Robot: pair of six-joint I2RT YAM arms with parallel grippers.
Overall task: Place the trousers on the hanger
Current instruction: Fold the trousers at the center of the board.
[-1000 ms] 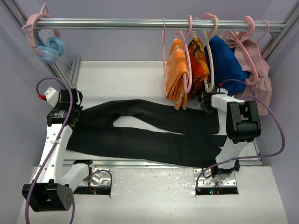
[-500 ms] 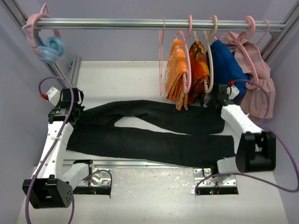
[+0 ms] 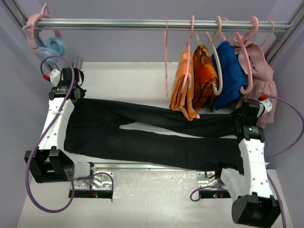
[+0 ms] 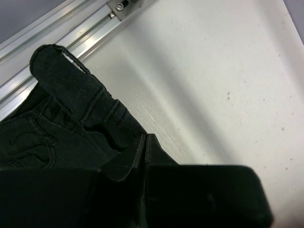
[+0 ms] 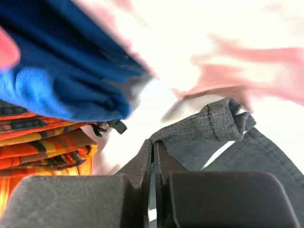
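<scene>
The trousers (image 3: 142, 142) lie partly on the worktop (image 3: 123, 78), with their far side held up. Their long axis goes from left to right, almost parallel to the rail (image 3: 118, 23) above. The waist is at the left end and the two leg ends are at the right.

The left fingers (image 3: 72, 92) are fully closed on the far corner of the waistband. In the left wrist view the black cloth is pinched between them (image 4: 140, 147). The right fingers (image 3: 243, 113) are also fully closed, and they hold the hem of the far leg. The right wrist view shows the folded hem coming out just beside the tips (image 5: 148, 152). So the garment is held at both ends and pulled out long between the two arms.

The hanger (image 3: 166, 61) is empty. It hangs from the rail, just left of the orange cloths (image 3: 183, 85). It is above and behind the middle of the trousers, a little to the right of centre, and its lower end is near the far leg.

I think the right fingers are somewhat nearer to it. The hanger is seen from its edge, so its bar seems to lie across the length of the trousers. In my judgement a leg end must be carried up and back to it.
</scene>
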